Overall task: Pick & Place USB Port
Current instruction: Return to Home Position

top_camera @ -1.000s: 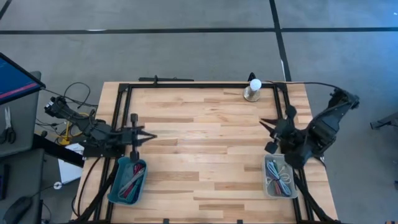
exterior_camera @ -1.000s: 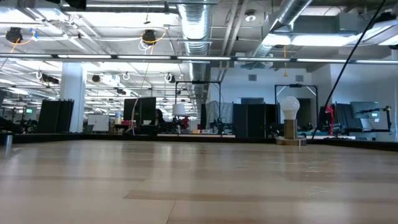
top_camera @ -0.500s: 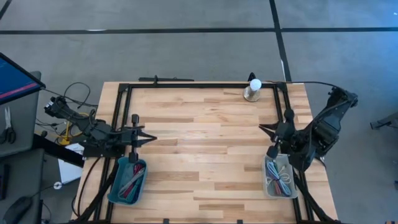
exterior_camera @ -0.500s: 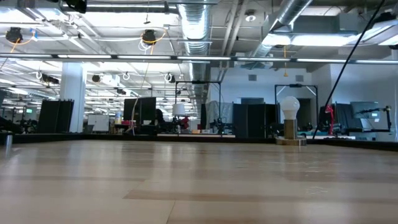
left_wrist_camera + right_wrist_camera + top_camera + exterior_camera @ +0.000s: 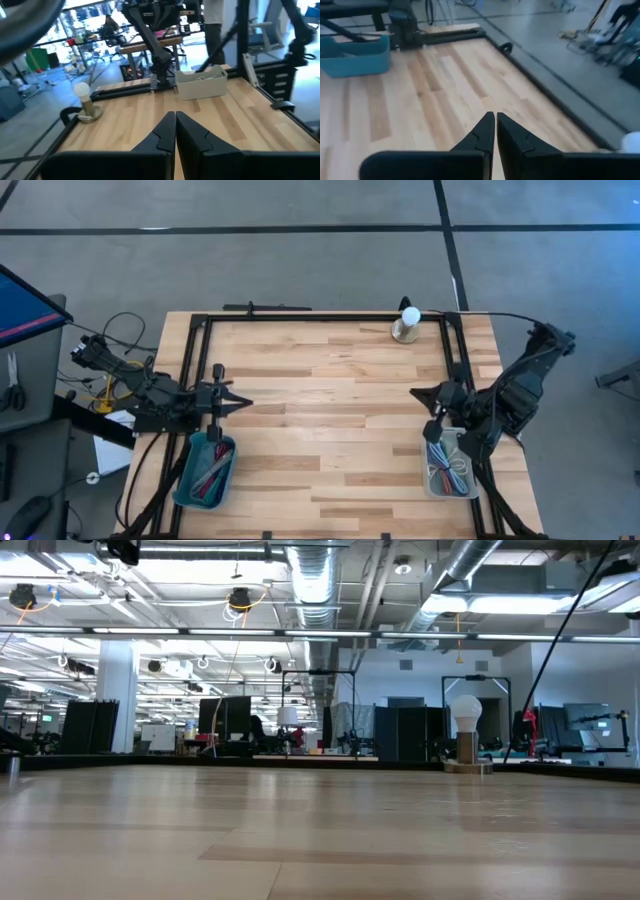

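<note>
Left gripper (image 5: 175,120): jaws pressed together, empty, blue bin (image 5: 355,60) just beside. Right gripper (image 5: 495,120): jaws likewise closed, empty, gray bin (image 5: 202,87) partly beneath its wrist. USB cables (image 5: 452,470) fill the gray bin; bulb lamp (image 5: 408,323) well apart

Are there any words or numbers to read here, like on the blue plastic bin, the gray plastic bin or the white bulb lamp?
None can be read.
The blue plastic bin, the gray plastic bin and the white bulb lamp show no writing.
The blue screen left of the table shows no legible text.
Anything in the room behind is too small to read.
</note>
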